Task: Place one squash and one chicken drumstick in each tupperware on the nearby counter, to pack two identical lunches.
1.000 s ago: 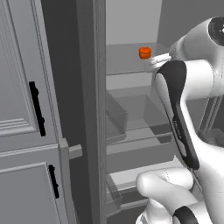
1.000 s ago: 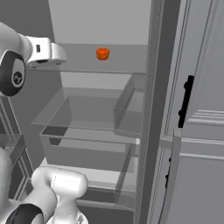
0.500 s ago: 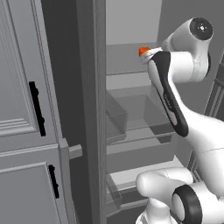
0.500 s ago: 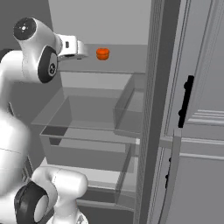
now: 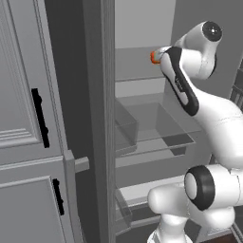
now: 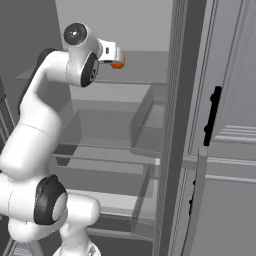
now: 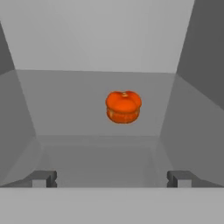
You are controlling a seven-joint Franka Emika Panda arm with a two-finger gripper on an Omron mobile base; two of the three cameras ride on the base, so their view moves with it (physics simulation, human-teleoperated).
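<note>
An orange, pumpkin-shaped squash (image 7: 124,106) sits alone on the upper grey shelf (image 7: 87,127) of an open fridge. It also appears as an orange spot past the hand in the left base view (image 5: 154,57) and the right base view (image 6: 119,64). My gripper (image 7: 111,178) is open, level with the shelf and a short way in front of the squash, with nothing between its fingertips (image 7: 43,178). In the base views the gripper (image 5: 161,53) (image 6: 113,53) reaches into the fridge just short of the squash. The chicken drumstick, the tupperware and the counter are out of view.
Below the shelf hang clear drawers (image 5: 156,126) (image 6: 107,127). A dark fridge wall edge (image 5: 99,118) (image 6: 172,125) stands beside the opening. Grey panelled cabinet doors with black handles (image 5: 40,116) (image 6: 212,115) flank it.
The arm has lifted and stretched forward, bringing the hand up to the upper shelf close to the squash. The gripper stays open.
</note>
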